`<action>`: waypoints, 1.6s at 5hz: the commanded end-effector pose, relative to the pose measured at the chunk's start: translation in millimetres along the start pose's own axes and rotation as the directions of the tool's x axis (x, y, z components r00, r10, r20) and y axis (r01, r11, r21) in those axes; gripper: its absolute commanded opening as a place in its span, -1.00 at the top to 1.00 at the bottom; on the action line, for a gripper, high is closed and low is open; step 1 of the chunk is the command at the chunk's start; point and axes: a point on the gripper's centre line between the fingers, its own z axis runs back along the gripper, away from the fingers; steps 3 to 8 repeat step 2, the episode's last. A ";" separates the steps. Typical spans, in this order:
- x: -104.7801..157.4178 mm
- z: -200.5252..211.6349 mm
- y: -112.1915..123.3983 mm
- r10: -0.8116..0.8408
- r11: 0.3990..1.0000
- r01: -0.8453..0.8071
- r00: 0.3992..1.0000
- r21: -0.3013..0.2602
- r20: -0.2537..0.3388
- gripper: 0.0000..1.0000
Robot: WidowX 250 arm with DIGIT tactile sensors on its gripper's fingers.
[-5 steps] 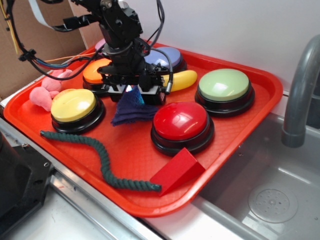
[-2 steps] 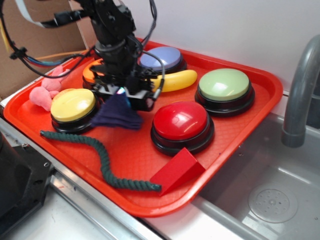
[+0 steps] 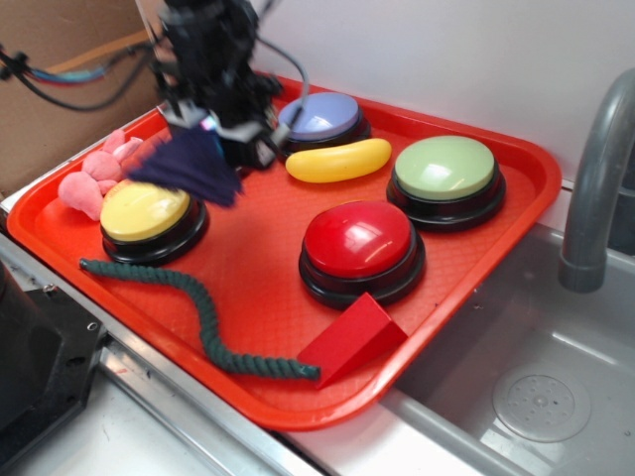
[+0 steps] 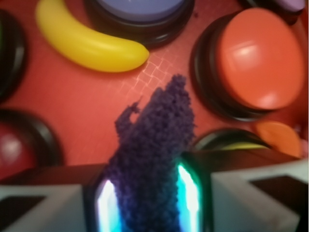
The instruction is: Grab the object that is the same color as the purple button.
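Note:
The object, a fuzzy dark indigo-purple rag (image 3: 189, 167), hangs in the air above the tray's left part, over the yellow button (image 3: 146, 210). My gripper (image 3: 210, 131) is shut on its top edge. In the wrist view the rag (image 4: 153, 150) runs up from between my two lit fingers (image 4: 188, 193), its tip dangling free over the red tray floor. The purple button (image 3: 320, 116), with a periwinkle cap, stands at the tray's back, right of my gripper; its cap (image 4: 140, 7) shows at the wrist view's top.
On the red tray (image 3: 466, 288) stand a yellow banana (image 3: 338, 160), a green button (image 3: 445, 175), a red button (image 3: 359, 246), an orange button (image 4: 253, 60), a green rope (image 3: 198, 315) and a red wedge (image 3: 352, 337). A pink plush (image 3: 94, 178) lies at left. A sink and faucet (image 3: 595, 198) are right.
My gripper has lifted the rag off the tray floor and carried it up and to the left, from between the buttons to above the yellow button.

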 end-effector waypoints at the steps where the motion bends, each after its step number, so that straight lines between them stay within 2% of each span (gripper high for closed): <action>1: -23.7 76.9 10.1 -0.026 0.999 0.028 0.995 -0.022 0.101 1.00; 2: -26.7 81.2 14.5 -0.019 0.999 0.021 0.997 -0.027 0.075 1.00; 8: -26.7 81.2 14.5 -0.019 0.999 0.021 0.997 -0.027 0.075 1.00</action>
